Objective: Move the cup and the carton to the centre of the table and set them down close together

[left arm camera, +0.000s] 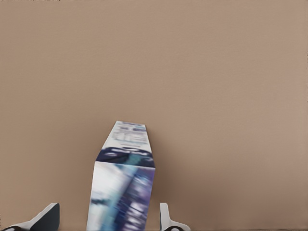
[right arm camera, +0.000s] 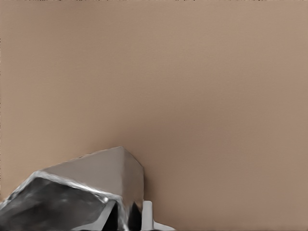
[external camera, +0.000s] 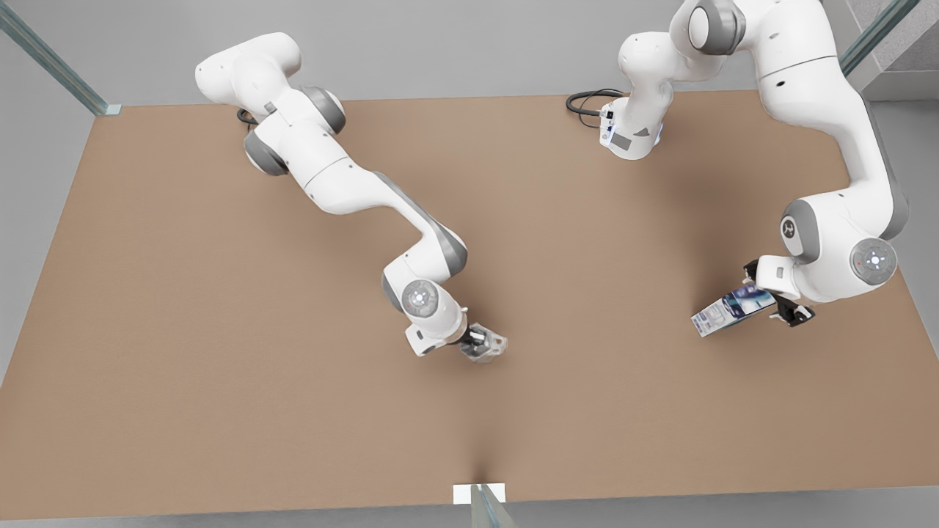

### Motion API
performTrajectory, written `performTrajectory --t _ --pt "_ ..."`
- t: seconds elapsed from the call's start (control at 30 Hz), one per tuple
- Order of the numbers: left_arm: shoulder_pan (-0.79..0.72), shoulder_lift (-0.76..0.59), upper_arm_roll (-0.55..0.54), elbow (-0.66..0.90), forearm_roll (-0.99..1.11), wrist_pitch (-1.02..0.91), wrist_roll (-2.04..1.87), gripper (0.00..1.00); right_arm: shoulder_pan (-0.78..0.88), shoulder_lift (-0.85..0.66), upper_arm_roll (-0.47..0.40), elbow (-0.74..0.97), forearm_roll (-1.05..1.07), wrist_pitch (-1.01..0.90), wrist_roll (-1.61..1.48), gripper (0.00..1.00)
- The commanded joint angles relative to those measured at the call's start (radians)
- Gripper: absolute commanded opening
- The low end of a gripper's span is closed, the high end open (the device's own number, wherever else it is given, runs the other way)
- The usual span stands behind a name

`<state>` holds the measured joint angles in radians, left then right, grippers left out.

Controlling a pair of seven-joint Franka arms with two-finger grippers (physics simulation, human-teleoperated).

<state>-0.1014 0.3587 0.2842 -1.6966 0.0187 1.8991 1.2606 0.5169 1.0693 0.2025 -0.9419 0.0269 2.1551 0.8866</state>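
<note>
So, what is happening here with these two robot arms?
Only the right arm has hold of a thing over the plain light brown table. The left gripper, on the front view's right, has the tall white and blue printed carton between its fingers, though these look slightly apart from its sides; the carton stands upright on the table. The right gripper, near the table's middle, is closed on the small grey faceted cup. The two things are far apart.

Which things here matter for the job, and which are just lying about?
Job:
- carton, between the left claw's fingers, which stand apart from its sides in the left wrist view
- cup, at the right claw
- table

Lying about:
- black cable by the far arm base
- white marker at the near edge
</note>
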Motion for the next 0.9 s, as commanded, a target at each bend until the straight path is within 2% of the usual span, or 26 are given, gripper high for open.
performTrajectory --t 0.0,0.33,0.5,0.53,0.6,0.73,0.83,0.87 --pt "0.0 0.002 0.001 0.0 0.0 0.0 0.022 1.0 0.0 0.0 0.0 0.0 -0.001 0.0 0.0 0.98" --pt "0.054 0.059 0.001 0.002 -0.011 0.051 0.105 1.0 -0.002 -0.002 -0.002 -0.003 -0.001 0.0 -0.001 1.0" --pt "0.054 0.057 0.003 0.002 -0.013 0.054 0.122 1.0 -0.006 -0.081 0.0 -0.015 0.005 -0.041 -0.005 1.0" --pt "0.054 0.055 0.003 0.002 -0.013 0.051 0.122 1.0 -0.015 -0.115 0.0 -0.026 0.002 -0.057 -0.006 1.0" --pt "0.054 0.049 0.007 0.002 -0.013 0.046 0.122 1.0 -0.063 -0.239 -0.005 -0.161 -0.016 -0.066 -0.012 1.0" --pt "0.052 0.046 0.009 0.002 -0.013 0.044 0.122 1.0 -0.356 -0.629 -0.011 -0.577 -0.022 -0.155 -0.397 1.0" --pt "0.054 0.048 0.023 0.002 -0.013 0.046 0.123 1.0 -0.531 -0.769 -0.023 -0.607 -0.036 -0.339 -0.699 1.0" --pt "0.054 0.048 0.023 0.003 -0.013 0.046 0.125 1.0 -0.535 -0.824 -0.082 -0.615 -0.036 -0.388 -0.765 1.0"
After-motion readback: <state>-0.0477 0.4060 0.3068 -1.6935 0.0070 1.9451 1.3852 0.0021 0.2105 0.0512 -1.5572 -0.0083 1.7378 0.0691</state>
